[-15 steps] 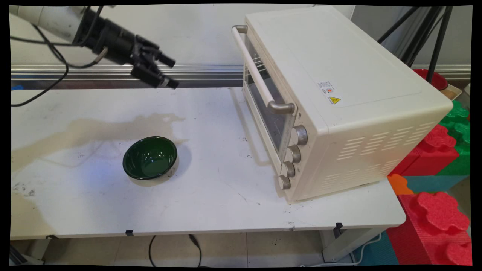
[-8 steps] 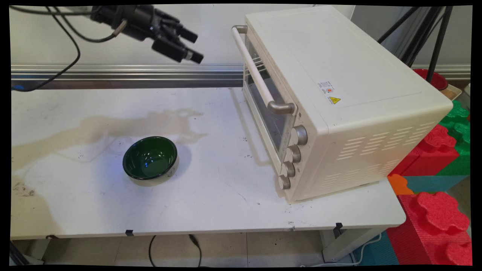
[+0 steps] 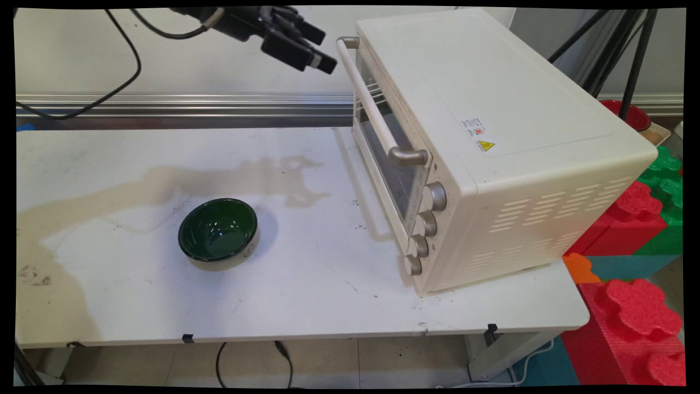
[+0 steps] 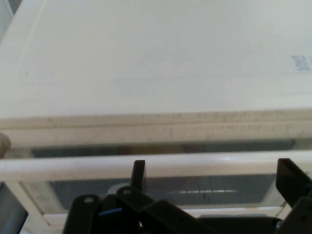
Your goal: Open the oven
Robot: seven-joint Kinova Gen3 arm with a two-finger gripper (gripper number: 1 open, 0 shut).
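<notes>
Nearest: one green bowl (image 3: 217, 229) on the desk (image 3: 306, 284), well clear of the arm.
Middle: one cream toaster oven (image 3: 492, 142), door closed, four knobs (image 3: 424, 229) down its front.
Far: gripper (image 3: 320, 49) high, just beside the door handle (image 3: 367, 101); fingers (image 4: 291, 181) spread open, empty, handle bar still just beyond them.
Judgement: fingers should straddle the bar squarely before closing.
</notes>
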